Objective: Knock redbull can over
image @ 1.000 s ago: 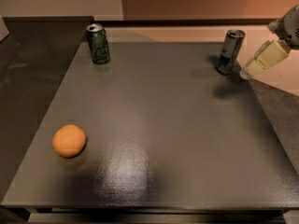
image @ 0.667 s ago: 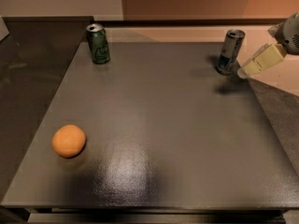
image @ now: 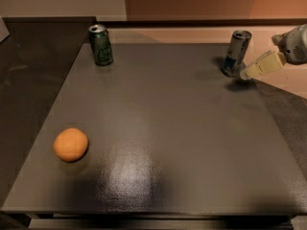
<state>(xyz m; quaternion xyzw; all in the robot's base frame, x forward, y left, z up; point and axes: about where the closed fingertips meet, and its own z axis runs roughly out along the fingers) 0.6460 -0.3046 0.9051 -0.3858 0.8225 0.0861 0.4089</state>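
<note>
Camera view: looks down over a dark grey bench (image: pixel 168 128) that carries three things.
Pincer (image: pixel 248 72): cream-coloured, above the bench's right edge on the far side. It extends in from the right and slants down toward its tip.
Wrist housing (image: pixel 295 47): pale and rounded, behind the pincer, up and to its right.
Pincer state: whether it is wide or narrow cannot be told.
Redbull can (image: pixel 236 52): immediately left of the pincer tip, standing on its base near the bench's far right corner. The tip is just beside the can's lower part; whether they touch cannot be told.
Shadow (image: pixel 240 86): a dark patch on the bench directly beneath the pincer tip.
Green can (image: pixel 101 44): well apart from the pincer, far to its left at about the same depth, upright.
Orange (image: pixel 71 144): farthest from the pincer, to its left and much nearer the camera, lying on the bench.
</note>
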